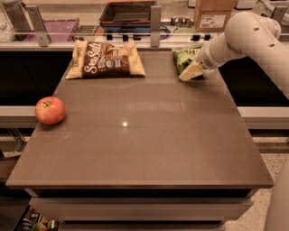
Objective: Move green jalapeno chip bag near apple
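The green jalapeno chip bag (183, 57) lies at the far right corner of the brown table (144, 144). My gripper (191, 71) is at the bag's near right edge, touching it and covering part of it; the white arm reaches in from the right. The red apple (50, 110) sits at the table's left edge, far from the bag and from the gripper.
A larger tan-and-brown "Sea Salt" chip bag (106, 59) lies at the far left of the table. Behind the table runs a counter with a rail post (156, 26), a dark tray (128, 12) and a cardboard box (214, 14).
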